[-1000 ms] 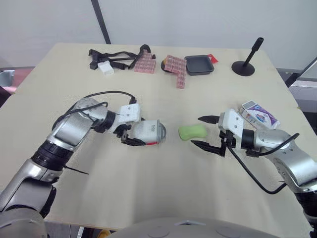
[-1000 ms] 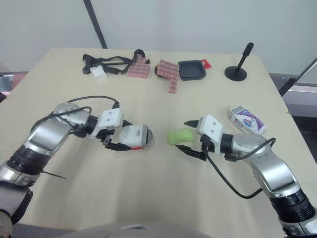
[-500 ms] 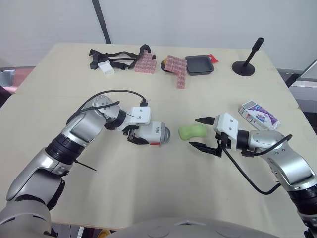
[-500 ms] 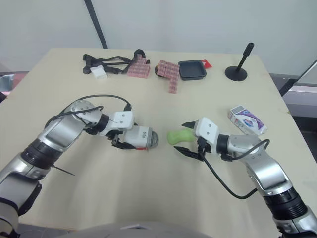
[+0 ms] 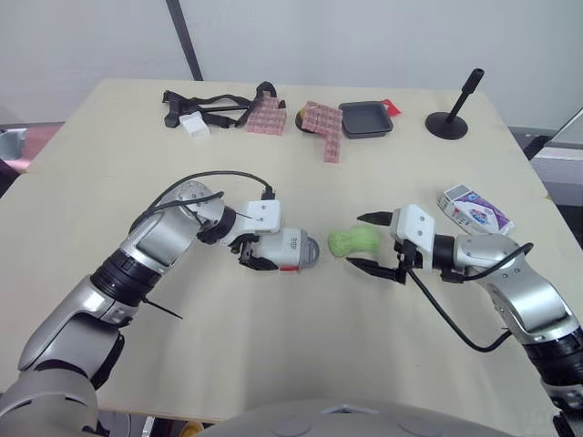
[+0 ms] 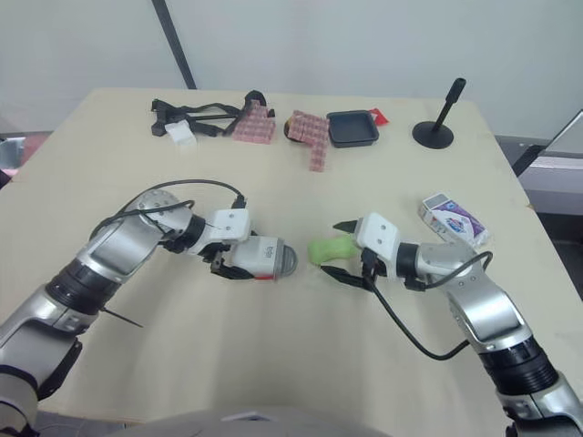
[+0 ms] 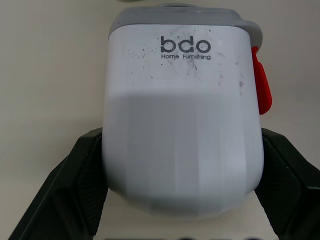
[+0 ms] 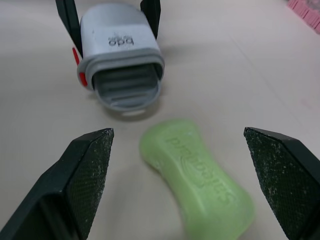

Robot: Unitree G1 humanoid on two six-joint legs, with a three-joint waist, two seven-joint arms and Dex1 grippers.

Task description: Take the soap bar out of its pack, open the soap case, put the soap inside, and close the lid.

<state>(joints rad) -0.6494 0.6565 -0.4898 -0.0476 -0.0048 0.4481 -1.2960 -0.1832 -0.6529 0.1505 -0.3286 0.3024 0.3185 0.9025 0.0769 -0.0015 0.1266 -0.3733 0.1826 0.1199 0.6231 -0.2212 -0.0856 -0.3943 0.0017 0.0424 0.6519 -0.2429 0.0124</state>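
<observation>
Pale wall behind, beige surface [image 5: 273,364] in front. One white case [image 7: 182,125] lies on its side near the middle, printed "bdo Home Furnishing" in dark letters, with a grey end and a red tab [image 7: 263,90] on one edge. The left gripper [image 5: 260,253] is clamped on the case, one black finger [image 7: 75,195] pressed to each long side. The grey end points toward the one green soap [image 8: 200,172], which lies bare on the surface just beside the case, not touching it. Raised lettering runs along the soap's top, but I cannot read it.

The right gripper [image 5: 358,240] is spread wide with the soap's near end between its fingers [image 8: 85,175]; both pads stand apart from the soap.

One pack [image 5: 475,209], white and purple, lies well to the right by the right forearm; its print is too small to read.

Along the far edge:
- one bundle of black straps [image 5: 214,107]
- one small white block [image 5: 194,125]
- two pink patterned pieces [image 5: 267,116] [image 5: 323,126]
- one black tray [image 5: 366,119]
- one black stand [image 5: 453,116]
</observation>
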